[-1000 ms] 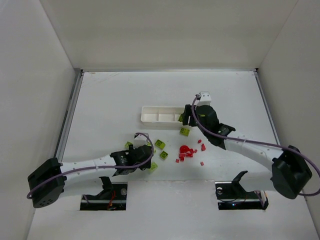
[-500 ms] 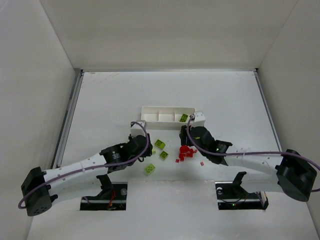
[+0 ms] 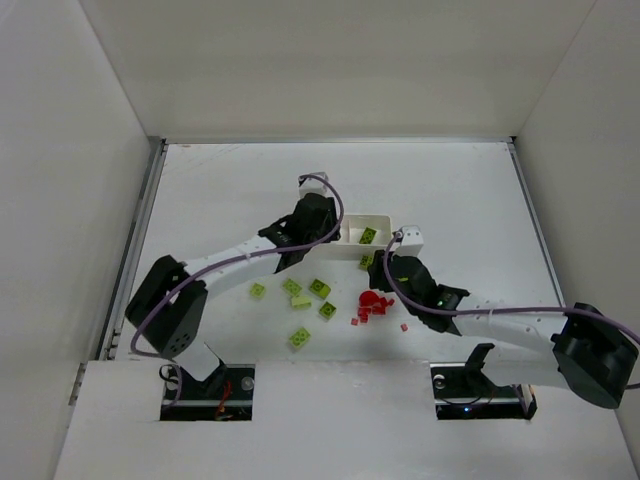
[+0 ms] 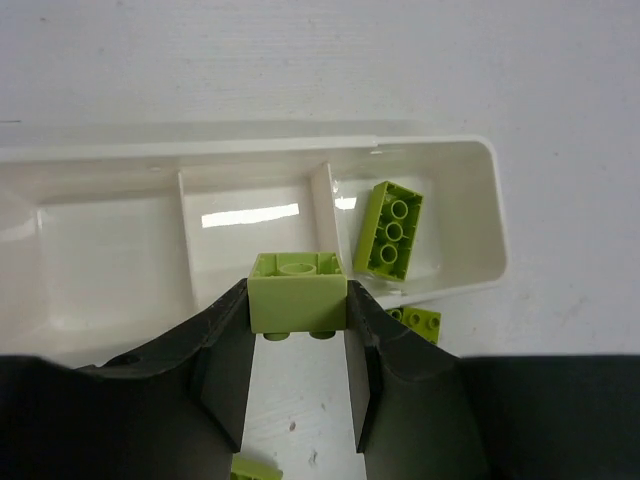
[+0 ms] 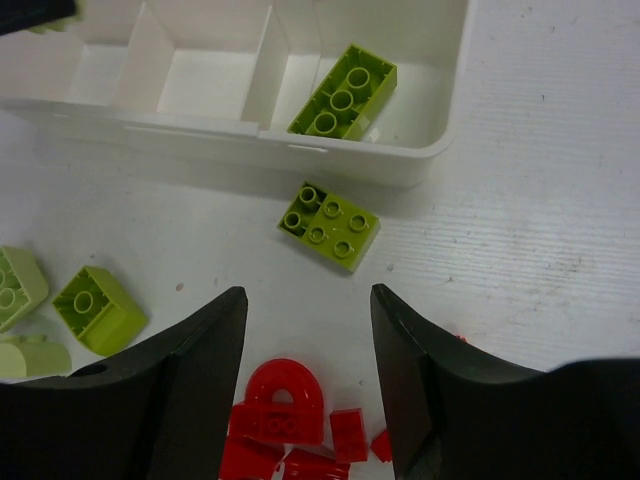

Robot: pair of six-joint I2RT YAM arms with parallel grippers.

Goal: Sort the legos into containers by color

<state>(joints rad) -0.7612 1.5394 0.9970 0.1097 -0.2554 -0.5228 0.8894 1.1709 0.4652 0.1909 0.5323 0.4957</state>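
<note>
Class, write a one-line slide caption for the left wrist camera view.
Left gripper grips a lime-green brick by the white three-compartment tray; another green brick lies in its end compartment.

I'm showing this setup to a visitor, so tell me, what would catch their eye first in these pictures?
The left gripper pinches a lime-green brick over the white tray, whose end compartment already holds one green brick. Near the middle of the table a pile of tiny red pieces lies under the open right gripper, with loose green bricks scattered to its left.
</note>
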